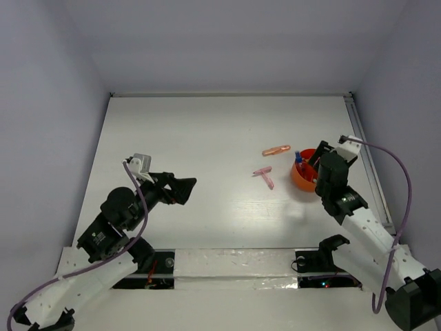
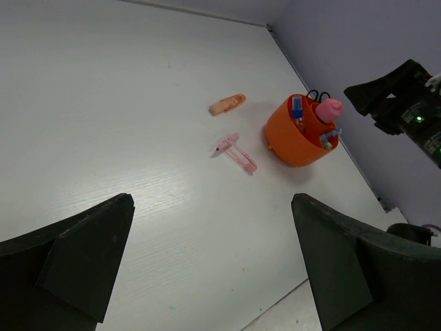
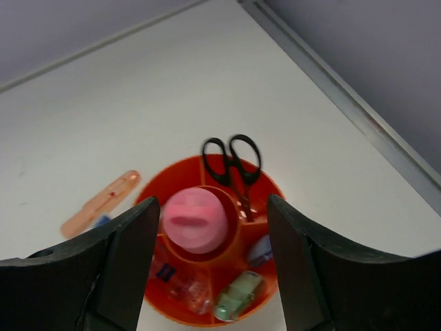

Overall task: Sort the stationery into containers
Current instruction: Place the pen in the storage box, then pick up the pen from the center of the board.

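- Looking down, you see your right gripper (image 3: 211, 207) with fingers apart, the pink tube (image 3: 196, 222) between them, standing in the orange bowl (image 2: 293, 146).
- The black scissors (image 3: 233, 160) poke out just beyond the fingertips.
- Your left gripper (image 2: 212, 200) has fingers wide apart; the pink T-piece (image 2: 238, 155) lies far ahead of them.

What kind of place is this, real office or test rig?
Probably a lab test cell, not an office: white table boxed in by plain walls, left arm and right arm bolted at its near edge, one orange bowl holding scissors.
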